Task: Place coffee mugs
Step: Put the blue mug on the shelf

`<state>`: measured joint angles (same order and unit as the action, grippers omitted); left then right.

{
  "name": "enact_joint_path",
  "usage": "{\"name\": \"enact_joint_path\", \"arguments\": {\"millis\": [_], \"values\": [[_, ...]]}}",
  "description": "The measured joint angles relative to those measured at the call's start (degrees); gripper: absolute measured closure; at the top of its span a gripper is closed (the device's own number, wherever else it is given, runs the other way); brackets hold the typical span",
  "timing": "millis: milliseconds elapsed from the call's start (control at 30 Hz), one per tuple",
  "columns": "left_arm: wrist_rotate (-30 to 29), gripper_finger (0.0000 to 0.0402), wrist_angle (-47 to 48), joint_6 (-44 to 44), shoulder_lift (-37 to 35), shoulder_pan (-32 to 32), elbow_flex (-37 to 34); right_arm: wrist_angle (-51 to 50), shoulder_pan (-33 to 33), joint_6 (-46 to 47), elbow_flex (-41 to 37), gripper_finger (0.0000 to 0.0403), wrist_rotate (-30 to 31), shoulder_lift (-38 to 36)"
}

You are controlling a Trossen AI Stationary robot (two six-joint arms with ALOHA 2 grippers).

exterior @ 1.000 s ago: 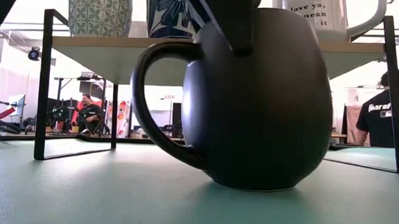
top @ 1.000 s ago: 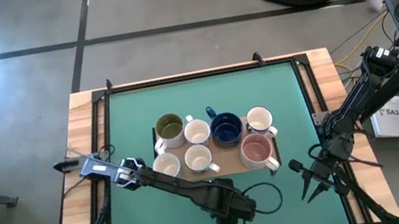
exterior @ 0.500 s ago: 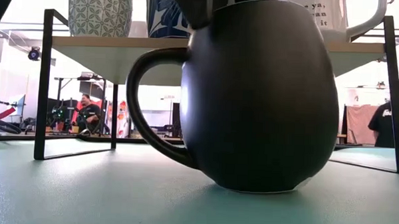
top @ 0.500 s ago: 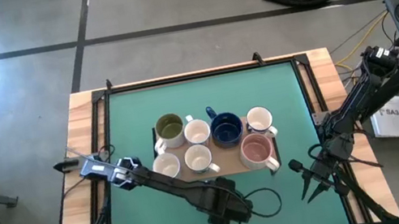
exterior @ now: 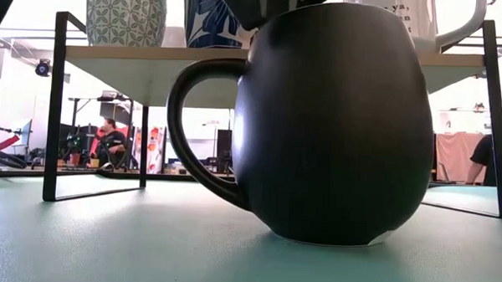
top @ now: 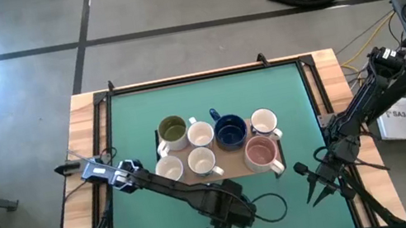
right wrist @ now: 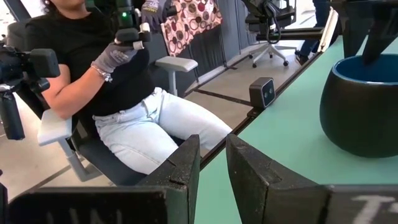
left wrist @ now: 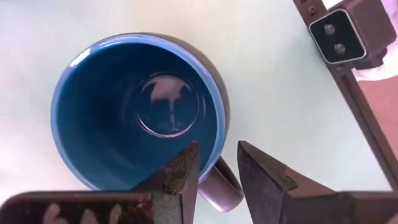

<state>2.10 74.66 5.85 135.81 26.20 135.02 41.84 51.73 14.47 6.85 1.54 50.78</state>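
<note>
While our left gripper (left wrist: 214, 171) straddles the rim of the navy mug (left wrist: 137, 118) beside its handle, one finger inside and one outside, we cannot tell whether the jaws are pinching the wall or only bracketing it. Over the last second the gripper has slid a little leftward along the table's near edge, in front of the shelf (top: 233, 163), and the mug has shifted slightly with it: in the low view its handle is still on the left, base still on the mat. We read that as the gripper dragging or re-seating the mug, not lifting it yet, so the placing of this mug remains ahead of us.

Seven mugs already stand on the shelf: an olive one (top: 172, 130), a second navy one (top: 231, 132), a pink one (top: 261, 153) and white ones between them. The open spot looks to be in the shelf's front row, between the white mug (top: 202, 162) and the pink one. The shelf's dark frame (exterior: 56, 101) rises just behind the mug, so a lift must clear it and the crowded rims.

Our right gripper (top: 317, 188) waits beyond the shelf's right end, fingers parted and empty. A seated person (right wrist: 118, 81) is past the table edge
</note>
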Motion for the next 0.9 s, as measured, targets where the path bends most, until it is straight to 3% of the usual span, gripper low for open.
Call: {"name": "enact_joint_path", "arguments": {"millis": [400,533,733,900], "values": [[-0.1,0.0315,-2.9,0.8,0.1,0.0,-0.8,0.0,0.0,0.0,0.0,0.0335,0.0,0.0],[-0.2,0.0333,-3.0,-1.1,0.7,-0.1,-0.9,0.0,0.0,0.0,0.0,0.0335,0.0,0.0],[0.3,0.0391,-3.4,-2.4,0.8,-0.1,-0.9,0.0,0.0,0.0,0.0,0.0335,0.0,0.0],[0.9,0.0395,-4.2,-4.4,0.9,-0.2,-0.8,0.0,0.0,0.0,0.0,0.0335,0.0,0.0]]}}
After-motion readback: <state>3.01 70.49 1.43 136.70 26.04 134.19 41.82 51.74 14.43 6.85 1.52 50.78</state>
